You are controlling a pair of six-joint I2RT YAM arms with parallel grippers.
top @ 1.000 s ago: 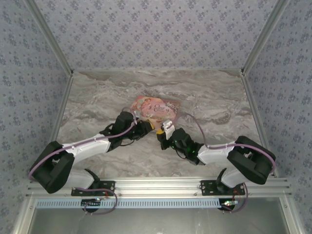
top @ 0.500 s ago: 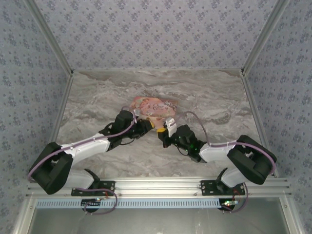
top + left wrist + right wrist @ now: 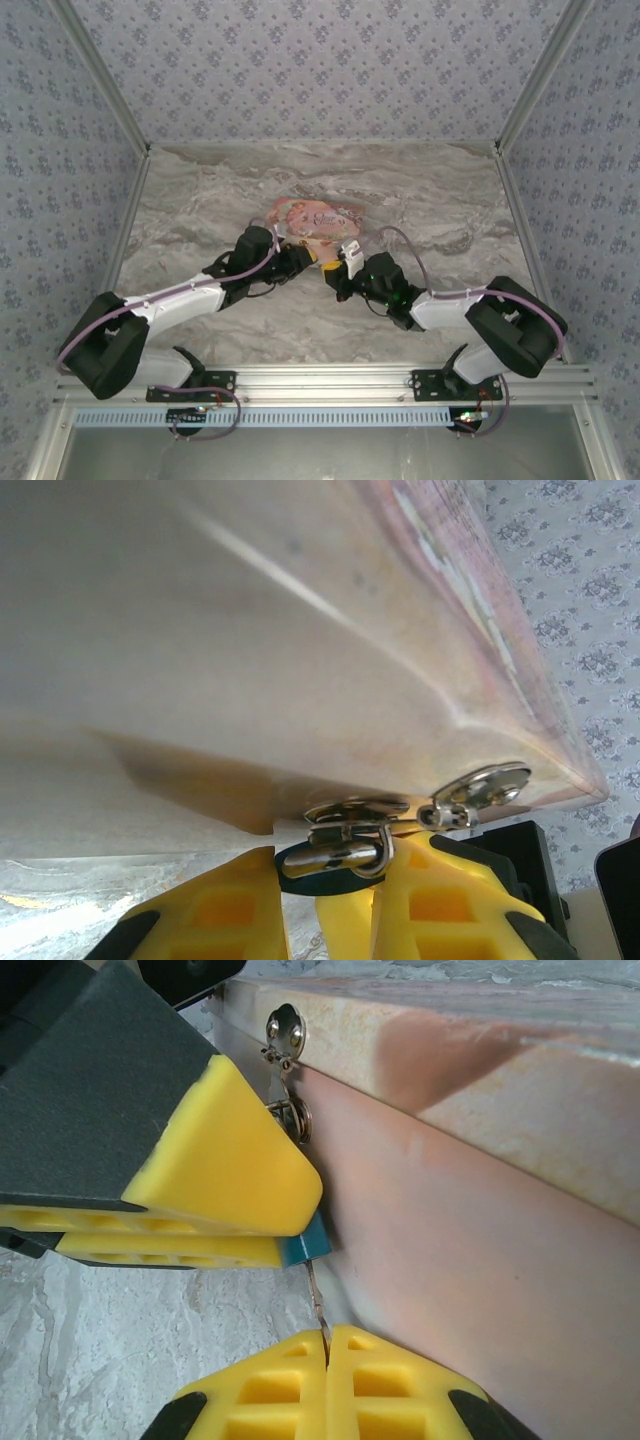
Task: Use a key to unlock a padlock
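Observation:
In the left wrist view the tiny teal padlock (image 3: 312,876) sits pinched between my left gripper's (image 3: 340,868) yellow fingers. Its silvery shackle (image 3: 350,852) hooks through the metal hasp (image 3: 470,792) on the pink box (image 3: 300,650). From the right wrist I see one teal corner of the padlock (image 3: 305,1248) poking out below the left gripper's fingers (image 3: 230,1175). The key (image 3: 316,1295), a thin silvery sliver, runs from that corner down into my right gripper (image 3: 327,1338), which is shut on it. From above, the left gripper (image 3: 303,262) and right gripper (image 3: 338,278) meet at the box's near edge.
The pink illustrated box (image 3: 318,220) lies mid-table on the marble top (image 3: 200,200), right behind both grippers. Its side wall (image 3: 480,1240) runs close along the right gripper. Patterned walls (image 3: 300,70) enclose the table on three sides.
The right arm has turned its wrist a little, its gripper staying about where it was. The left arm has stayed in place with the padlock.

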